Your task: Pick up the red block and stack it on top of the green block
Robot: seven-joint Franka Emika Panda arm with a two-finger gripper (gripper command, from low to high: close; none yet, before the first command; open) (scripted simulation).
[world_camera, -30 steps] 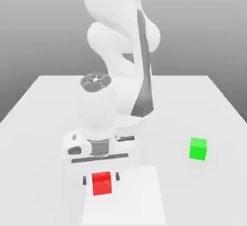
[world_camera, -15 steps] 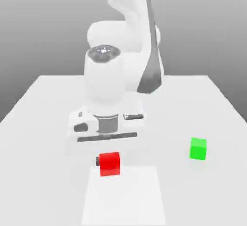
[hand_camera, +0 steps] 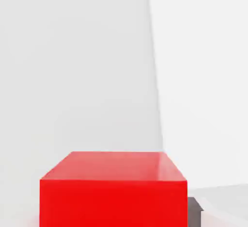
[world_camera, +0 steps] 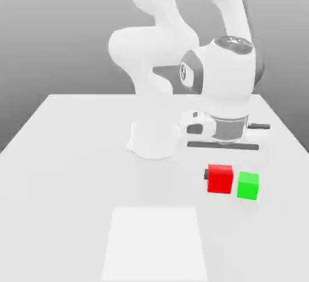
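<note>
White worktop carries green block on exterior view's right. Arm hangs over that side. Tool clamped on red block, held off worktop, just beside green block, on its exterior-view left.

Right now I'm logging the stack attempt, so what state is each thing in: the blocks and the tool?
red block: held in the tool, carried upright, just to the exterior view's left of the green block, not on top of it.
green block: resting on the table, upright, nothing stacked on it.
tool: shut on the red block, under the hand and beside the green block.
</note>
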